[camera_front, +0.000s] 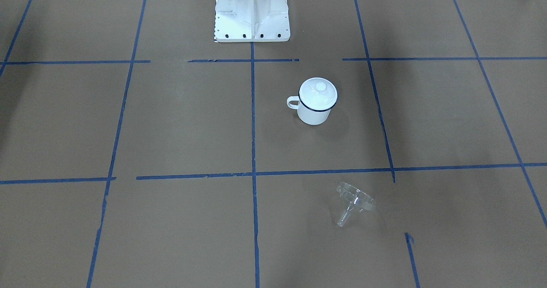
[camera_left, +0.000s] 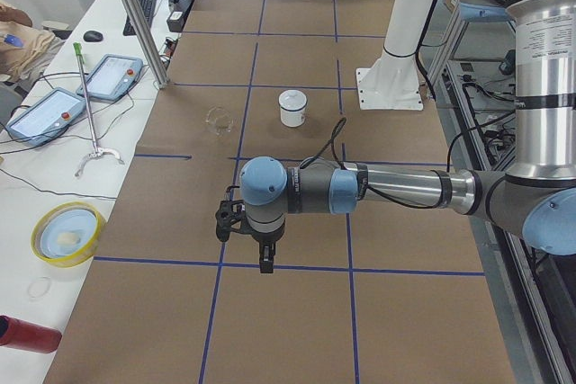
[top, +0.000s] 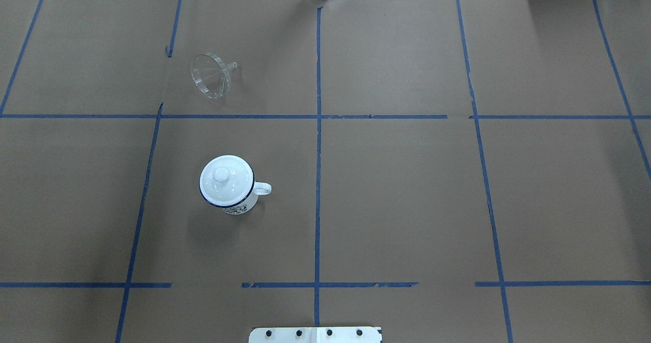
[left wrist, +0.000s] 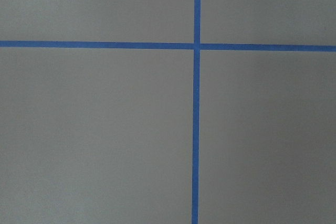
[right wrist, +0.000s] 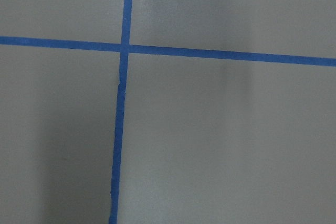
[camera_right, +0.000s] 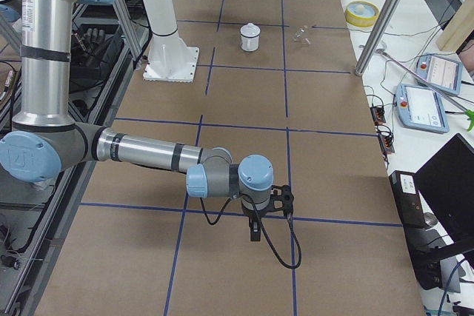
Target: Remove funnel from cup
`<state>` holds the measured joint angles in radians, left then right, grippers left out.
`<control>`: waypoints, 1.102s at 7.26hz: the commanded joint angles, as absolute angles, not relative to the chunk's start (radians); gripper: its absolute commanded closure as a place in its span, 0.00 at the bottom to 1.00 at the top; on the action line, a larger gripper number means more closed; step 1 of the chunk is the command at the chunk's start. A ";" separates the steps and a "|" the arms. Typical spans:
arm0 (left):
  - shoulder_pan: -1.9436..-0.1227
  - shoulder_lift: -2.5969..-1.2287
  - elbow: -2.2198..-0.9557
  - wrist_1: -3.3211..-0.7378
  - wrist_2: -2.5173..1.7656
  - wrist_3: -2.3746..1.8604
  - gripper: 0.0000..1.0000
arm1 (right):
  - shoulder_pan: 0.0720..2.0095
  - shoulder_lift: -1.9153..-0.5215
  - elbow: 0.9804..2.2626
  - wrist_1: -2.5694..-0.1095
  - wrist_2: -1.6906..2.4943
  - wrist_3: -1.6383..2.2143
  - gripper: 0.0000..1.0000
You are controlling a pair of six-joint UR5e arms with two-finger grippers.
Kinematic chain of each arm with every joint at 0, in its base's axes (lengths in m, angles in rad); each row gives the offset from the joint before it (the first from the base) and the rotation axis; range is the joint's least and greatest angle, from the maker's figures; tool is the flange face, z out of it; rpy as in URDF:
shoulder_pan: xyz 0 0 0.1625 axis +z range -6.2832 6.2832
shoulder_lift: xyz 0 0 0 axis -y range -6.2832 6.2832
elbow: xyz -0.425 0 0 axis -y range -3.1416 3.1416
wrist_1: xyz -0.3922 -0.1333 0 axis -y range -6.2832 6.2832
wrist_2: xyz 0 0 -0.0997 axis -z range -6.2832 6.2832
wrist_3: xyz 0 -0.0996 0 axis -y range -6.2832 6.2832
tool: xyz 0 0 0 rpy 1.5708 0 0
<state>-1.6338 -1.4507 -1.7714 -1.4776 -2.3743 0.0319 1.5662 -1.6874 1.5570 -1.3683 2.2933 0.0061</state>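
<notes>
The left gripper (camera_left: 263, 263) hangs over the taped table (camera_left: 297, 330), far from both objects; whether its fingers are open or closed cannot be told. The clear funnel (top: 210, 76) lies on its side, well apart from the enamel mug (top: 227, 185) and beyond either gripper's fingers, so removal appears complete. The mug stands upright under a white knobbed lid (top: 224, 176), contents hidden. The right gripper (camera_right: 254, 233) hangs likewise, fingers open.
</notes>
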 commanded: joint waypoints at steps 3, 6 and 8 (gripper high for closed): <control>-1.635 -1.453 -1.756 -1.477 -2.372 0.034 0.00 | 1.566 -1.687 1.557 -1.368 2.292 0.006 0.00; -1.635 -1.451 -1.749 -1.476 -2.368 0.034 0.00 | 1.566 -1.687 1.557 -1.368 2.293 0.006 0.00; -1.635 -1.460 -1.744 -1.476 -2.372 0.031 0.00 | 1.566 -1.687 1.557 -1.368 2.293 0.006 0.00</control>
<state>-1.6352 -1.4541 -1.7459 -1.4764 -2.3696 0.0315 1.5662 -1.6874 1.5570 -1.3683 2.2932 0.0062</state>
